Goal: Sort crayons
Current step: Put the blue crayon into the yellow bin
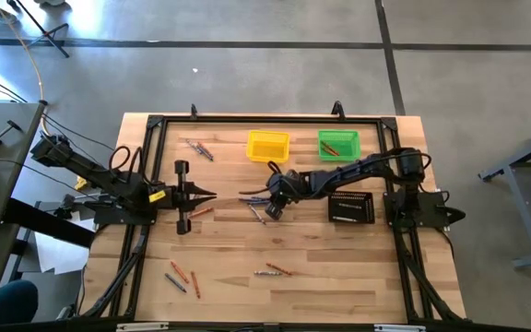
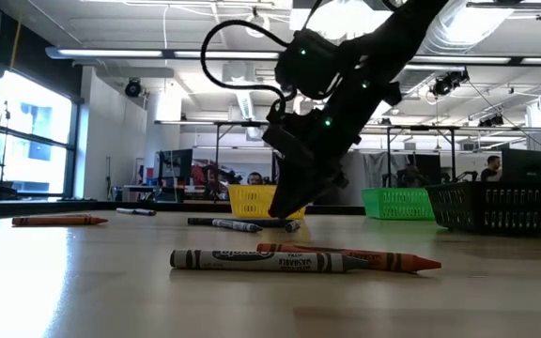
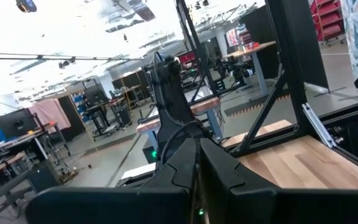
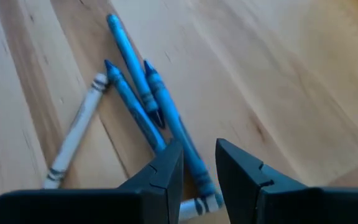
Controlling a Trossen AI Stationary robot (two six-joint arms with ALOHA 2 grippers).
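Near the middle of the tabletop (image 1: 339, 267) lies a small cluster of crayons (image 4: 135, 93): three blue ones fanned together and a pale silvery one just beside them on the bare wood. The right hand (image 4: 199, 167) hangs low right over this cluster, its two dark fingers (image 4: 166, 171) partly parted with one blue crayon running between them; whether they actually pinch it cannot be told. Other crayons are scattered well apart: a few at the far left of the tabletop (image 1: 198, 148), an orange one by the left arm (image 1: 201, 211), a group at the near left (image 1: 182, 277), and a grey and an orange pair at the near middle (image 2: 299, 259). At the far edge sit the yellow bin (image 1: 267, 146) and the green bin (image 1: 339, 144), the green one with an orange crayon inside. A black ribbed tray (image 1: 351, 207) rests to the right of the working arm. The left hand (image 1: 208, 195) waits at the left side, raised off the wood, fingers pressed together on nothing.
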